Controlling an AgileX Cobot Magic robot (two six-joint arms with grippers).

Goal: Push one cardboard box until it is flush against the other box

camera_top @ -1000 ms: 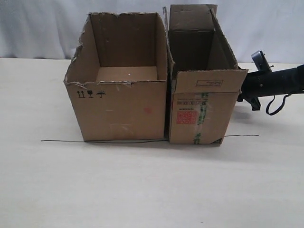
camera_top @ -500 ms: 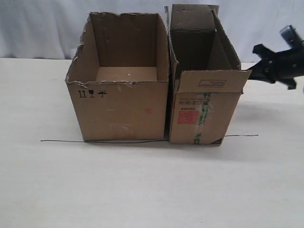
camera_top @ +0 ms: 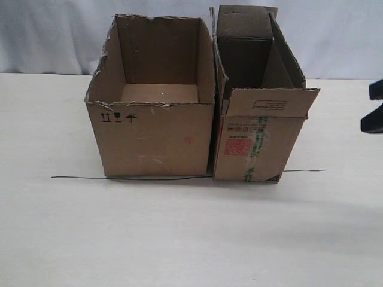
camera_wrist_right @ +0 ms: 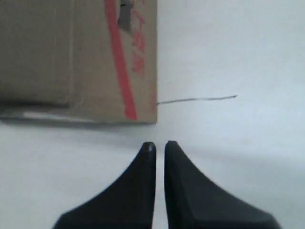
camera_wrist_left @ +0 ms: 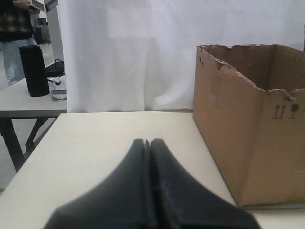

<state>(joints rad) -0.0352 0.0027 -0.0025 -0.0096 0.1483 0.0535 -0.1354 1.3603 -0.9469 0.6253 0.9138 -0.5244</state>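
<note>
The narrow cardboard box (camera_top: 257,143), with its green-taped end and red square facing front, stands right of the other box (camera_top: 155,137), the wider ragged-rimmed carton. Their sides touch along the base with no gap showing. In the right wrist view the red-striped long side (camera_wrist_right: 86,57) lies ahead of my right gripper (camera_wrist_right: 156,145). That gripper is shut to a thin slit, holds nothing and is clear of the carton. My left gripper (camera_wrist_left: 144,141) is shut and empty, and the wide carton (camera_wrist_left: 248,124) stands off to one side of it. Only a dark part of the right arm (camera_top: 372,122) shows at the exterior view's right edge.
A thin black line (camera_top: 78,177) runs across the table under the boxes' front edges and also shows past the narrow carton's corner (camera_wrist_right: 198,99). White curtain hangs behind the table. A side table with a black cylinder (camera_wrist_left: 33,69) stands beyond the table edge.
My right arm has drawn back from the narrow carton's right side to the frame's right edge. The boxes stay together, barely shifted.
</note>
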